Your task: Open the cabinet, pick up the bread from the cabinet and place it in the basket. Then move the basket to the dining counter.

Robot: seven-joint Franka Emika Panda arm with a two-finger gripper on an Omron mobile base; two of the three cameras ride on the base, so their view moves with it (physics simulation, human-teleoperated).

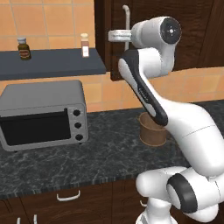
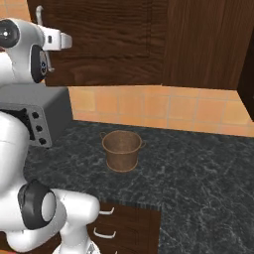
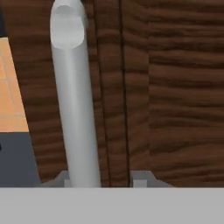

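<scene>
While reaching up at the closed cabinet [image 1: 192, 30], straddling its silver handle [image 3: 74, 109] with the pincer [image 3: 100, 180] spread, not yet clenched. Risking slipping off if pulling before closing. Leaving the basket [image 2: 121, 150] waiting on the tabletop [image 2: 198, 168]; bread hidden.

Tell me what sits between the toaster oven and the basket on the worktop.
Nothing: bare black marbled worktop separates the toaster oven from the basket, seen in the right base view.

The black marbled worktop [image 1: 100, 153] carries a grey toaster oven [image 1: 43, 113] at nine o'clock and the basket [image 1: 152, 130] toward three; a dark shelf [image 1: 52, 63] holds two jars [image 1: 24, 48]
</scene>
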